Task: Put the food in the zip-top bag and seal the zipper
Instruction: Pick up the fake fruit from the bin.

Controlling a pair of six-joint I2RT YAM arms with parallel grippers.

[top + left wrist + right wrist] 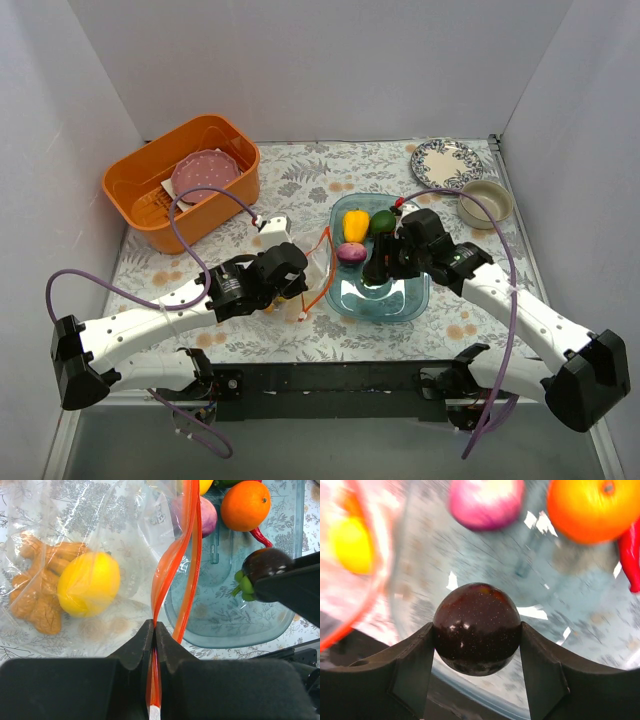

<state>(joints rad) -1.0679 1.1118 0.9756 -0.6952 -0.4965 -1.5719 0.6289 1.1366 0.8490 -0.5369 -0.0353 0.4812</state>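
Observation:
My left gripper point(155, 626) is shut on the orange-red zipper point(172, 562) of the clear zip-top bag point(125, 525), holding its mouth up beside the blue tray point(225, 620). A lemon point(89, 584) and a brown knobbly piece point(40, 592) lie inside the bag. My right gripper point(477, 632) is shut on a dark round fruit point(477, 612) above the tray, near the bag's mouth. In the tray lie a purple onion point(485, 500), an orange point(592, 507) and a red chili point(631, 555). The top view shows a yellow pepper point(355, 224) and a round green fruit point(383, 221) too.
An orange basket point(150, 195) holding a pink plate point(205, 172) stands at the back left. A patterned plate point(445, 160) and a beige bowl point(485, 200) sit at the back right. White walls close in the table on three sides.

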